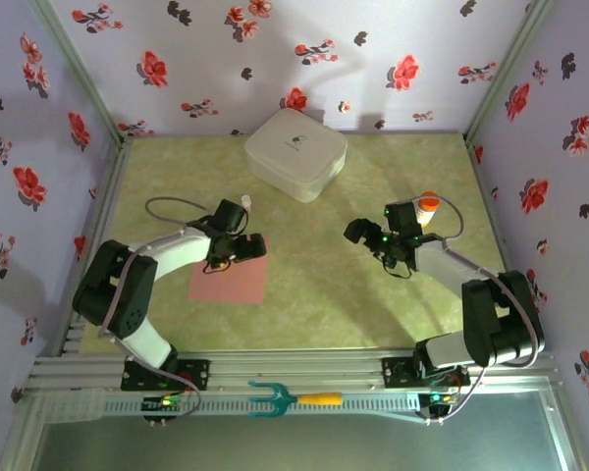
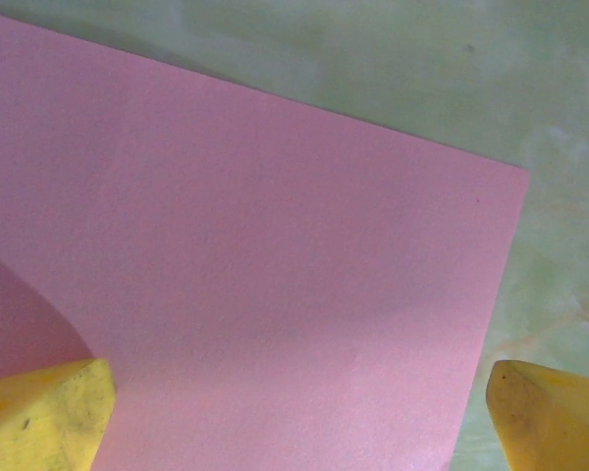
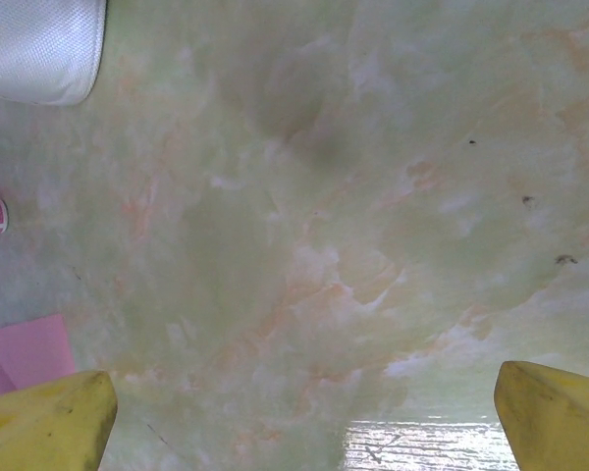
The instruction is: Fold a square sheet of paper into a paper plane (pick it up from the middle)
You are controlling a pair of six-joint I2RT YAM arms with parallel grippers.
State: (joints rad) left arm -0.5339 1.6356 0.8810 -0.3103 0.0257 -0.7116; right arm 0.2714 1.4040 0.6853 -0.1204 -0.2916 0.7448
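The square sheet of paper (image 1: 226, 281) is pink-red and lies flat and unfolded on the green mat, left of centre. My left gripper (image 1: 238, 245) hovers over its far right part, open. In the left wrist view the sheet (image 2: 255, 265) spreads under the gripper (image 2: 299, 432). One yellow fingertip (image 2: 44, 417) is over the paper and the other (image 2: 550, 412) is just past its right edge. My right gripper (image 1: 368, 235) is open over bare mat, right of centre, with nothing between its fingertips (image 3: 44, 422). A corner of the sheet (image 3: 25, 348) shows at the left of the right wrist view.
A white rounded box (image 1: 296, 152) sits at the back centre, and its corner (image 3: 39, 44) shows in the right wrist view. An orange-capped bottle (image 1: 427, 208) stands just behind the right wrist. A teal fork with a yellow handle (image 1: 290, 398) lies on the front rail. Flowered walls enclose the mat.
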